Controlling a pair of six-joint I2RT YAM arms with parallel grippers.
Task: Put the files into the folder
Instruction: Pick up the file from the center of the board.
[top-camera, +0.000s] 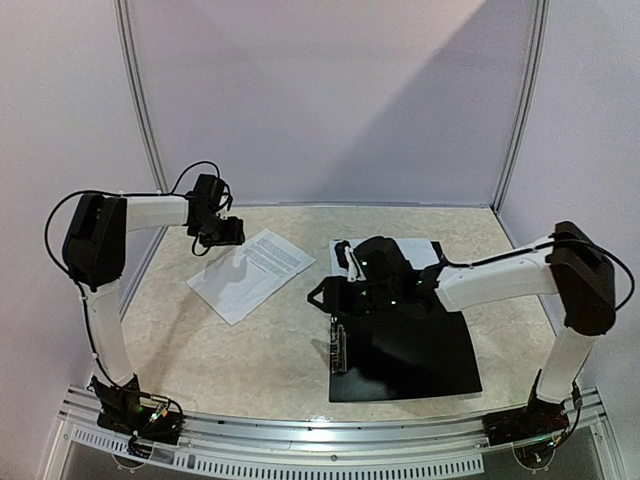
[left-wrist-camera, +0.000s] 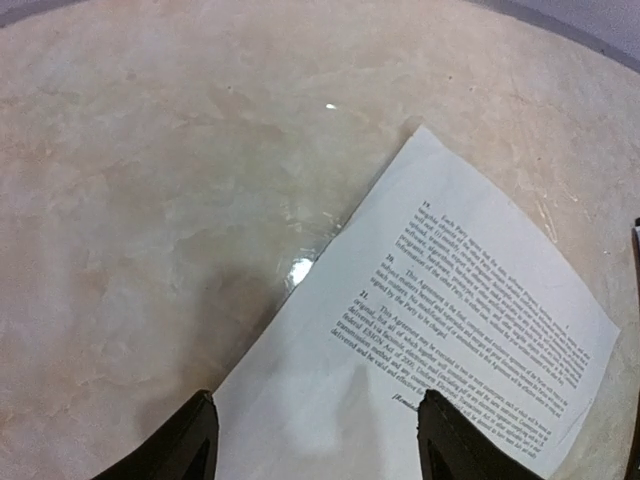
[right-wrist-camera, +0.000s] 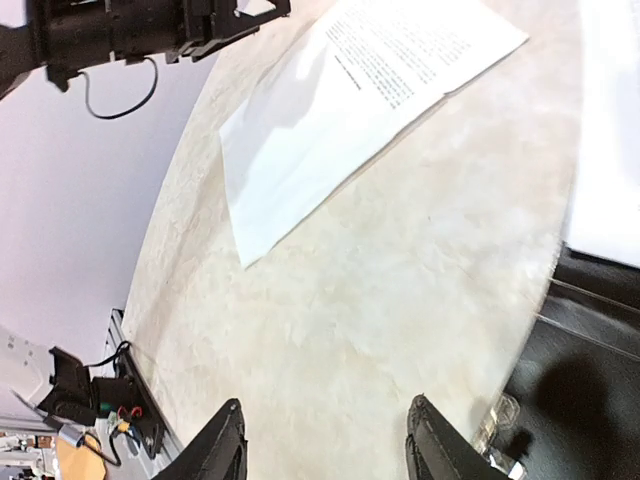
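One sheet of the files (top-camera: 252, 272) lies flat on the table left of centre, white with black print (left-wrist-camera: 470, 320) (right-wrist-camera: 350, 100). My left gripper (top-camera: 222, 232) (left-wrist-camera: 320, 445) hovers open over that sheet's far-left end, with only paper showing between the fingers. The black folder (top-camera: 405, 350) (right-wrist-camera: 590, 390) lies flat at centre right, its metal clip (top-camera: 338, 345) along the left edge. My right gripper (top-camera: 335, 285) (right-wrist-camera: 325, 440) is open above bare table just left of the folder's far-left corner, holding nothing. A white surface (top-camera: 428, 255) (right-wrist-camera: 610, 130) shows at the folder's far end, partly hidden by the right arm.
The marbled table (top-camera: 260, 350) is walled by white panels at the back and sides. A metal rail (top-camera: 320, 435) with the arm bases runs along the near edge. Bare tabletop lies between the sheet and the folder.
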